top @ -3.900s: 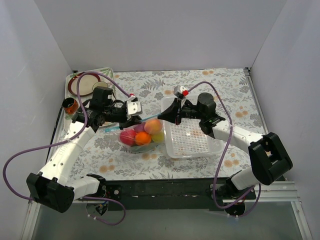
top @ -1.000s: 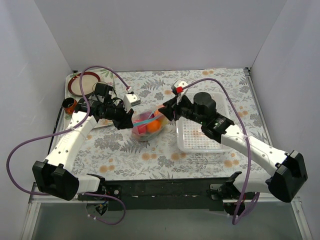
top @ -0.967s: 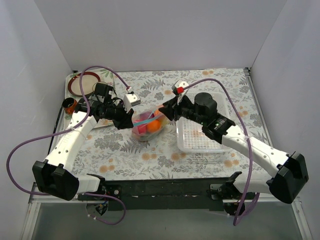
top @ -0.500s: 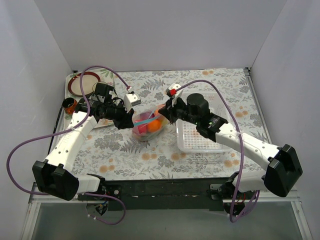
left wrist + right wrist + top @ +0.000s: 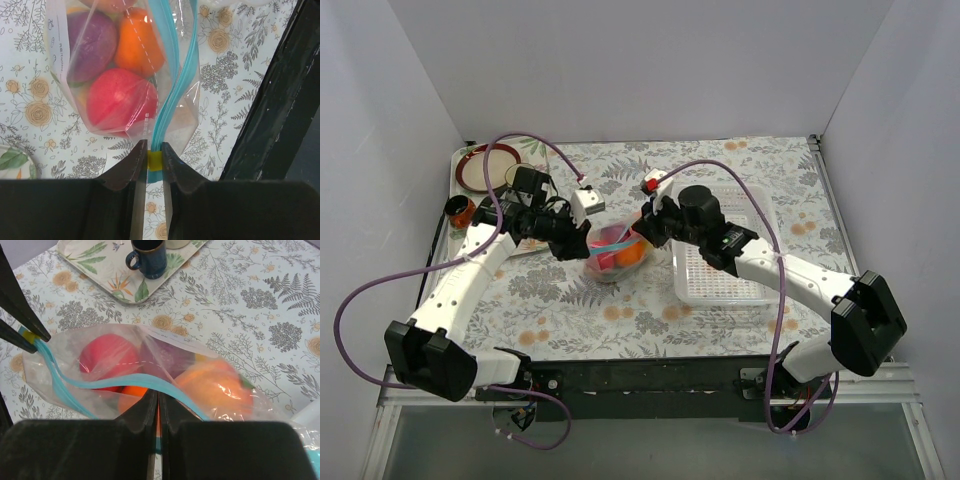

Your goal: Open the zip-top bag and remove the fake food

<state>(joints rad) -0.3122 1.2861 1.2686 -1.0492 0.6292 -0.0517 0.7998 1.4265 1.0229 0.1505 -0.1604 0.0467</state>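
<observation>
Now, left gripper (image 5: 153, 151) and right gripper (image 5: 158, 399) each pinch zip-top bag (image 5: 188, 107) by its blue strip; fake food (image 5: 122, 97) just beyond both jaws.

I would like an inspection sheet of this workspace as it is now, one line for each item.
Surface: table under a flowered cloth.
Job's things: zip-top bag held between both grippers; fake food inside it, with red, orange and purple pieces.
Clutter: white mesh basket right of the bag; leaf-pattern tray bearing a dark blue mug; orange jar at the left edge.
Grippers: left gripper shut on the blue strip's end; right gripper shut on the strip.
Cables: purple cables loop off both arms.
Surroundings: plain white walls.
</observation>
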